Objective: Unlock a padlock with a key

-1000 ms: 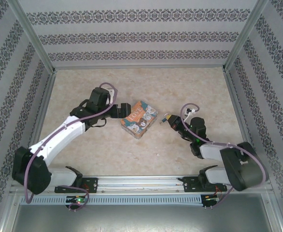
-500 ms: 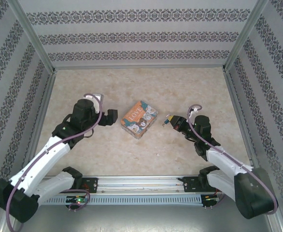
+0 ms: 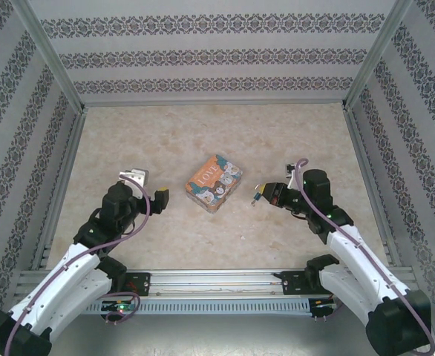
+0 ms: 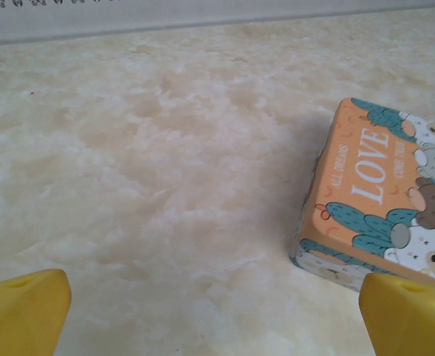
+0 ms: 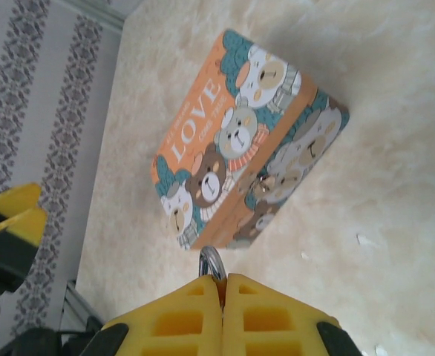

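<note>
The right jaws (image 5: 221, 288) are pressed flat together, and a thin silvery loop (image 5: 211, 262) pokes out from between their tips. It could be the padlock's shackle or the ring of the key, and I cannot tell which, since the rest of the piece is hanging out of sight behind the fingertips. From above it shows as a small blue and silver piece at the fingertips. It hangs in the air just beside the LOVE box (image 5: 225, 141), not touching it. A small brassy clasp (image 5: 262, 182) sits on the box's near side.

Across the tabletop (image 4: 165, 148), well apart from the box, the left jaws (image 4: 217, 315) are spread as wide as they go and grip nothing.

Whichever piece this is, I judge it light, hard and slick, a sliver of metal that will swivel in a pinch sooner than bend. The padlock is best taken across the flat faces of its body, leaving shackle and keyhole free (a grip on the shackle would let the body spin). The key is best taken by its head, blade clear.
</note>
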`<state>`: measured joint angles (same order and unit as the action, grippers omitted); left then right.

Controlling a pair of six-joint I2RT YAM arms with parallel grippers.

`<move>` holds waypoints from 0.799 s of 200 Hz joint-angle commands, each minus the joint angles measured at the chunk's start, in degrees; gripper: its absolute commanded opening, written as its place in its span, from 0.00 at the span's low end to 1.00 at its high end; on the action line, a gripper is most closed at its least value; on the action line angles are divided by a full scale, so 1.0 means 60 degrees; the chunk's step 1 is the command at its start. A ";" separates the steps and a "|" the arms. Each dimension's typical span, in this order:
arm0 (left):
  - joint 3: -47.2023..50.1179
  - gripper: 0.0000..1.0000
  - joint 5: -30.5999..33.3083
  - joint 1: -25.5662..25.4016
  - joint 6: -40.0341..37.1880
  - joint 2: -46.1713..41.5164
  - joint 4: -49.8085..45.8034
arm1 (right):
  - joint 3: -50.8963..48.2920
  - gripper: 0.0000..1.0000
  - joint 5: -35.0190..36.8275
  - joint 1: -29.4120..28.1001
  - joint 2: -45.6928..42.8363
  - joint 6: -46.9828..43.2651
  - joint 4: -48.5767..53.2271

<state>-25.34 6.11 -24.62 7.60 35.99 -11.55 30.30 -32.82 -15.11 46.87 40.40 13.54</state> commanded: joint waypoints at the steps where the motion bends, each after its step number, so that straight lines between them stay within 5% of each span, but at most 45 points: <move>1: 0.0222 0.99 0.0092 0.0101 -0.0470 -0.0109 0.0847 | 0.0531 0.00 -0.0483 0.0003 0.0007 -0.0655 0.1816; 52: 0.0175 0.99 -0.0040 0.0091 -0.0658 -0.0036 0.0713 | 0.0683 0.00 -0.0406 -0.0190 0.0641 -0.1048 0.3045; 160: 0.0384 0.99 -0.0430 0.0090 -0.0973 -0.0168 0.0908 | -0.0158 0.00 0.0022 -0.1142 0.2709 -0.1176 0.1432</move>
<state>-23.79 4.51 -24.62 2.96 35.88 -9.30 30.48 -33.30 -20.95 60.95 34.06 26.76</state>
